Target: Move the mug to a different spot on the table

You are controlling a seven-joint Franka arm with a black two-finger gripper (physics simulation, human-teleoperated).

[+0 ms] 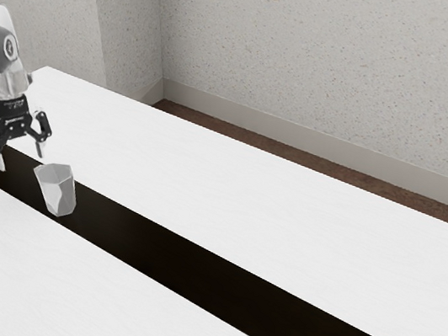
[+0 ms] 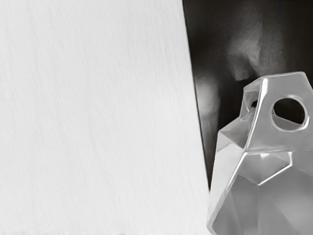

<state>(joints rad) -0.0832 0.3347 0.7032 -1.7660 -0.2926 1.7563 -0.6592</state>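
The gripper, fingers spread and holding nothing, hangs just beside the upright faceted mug, which stands on the tabletop's dark strip near the exterior view's left edge.

nothing legible: no text, label, brand, number or sign can be read on the mug, tabletop or wall.
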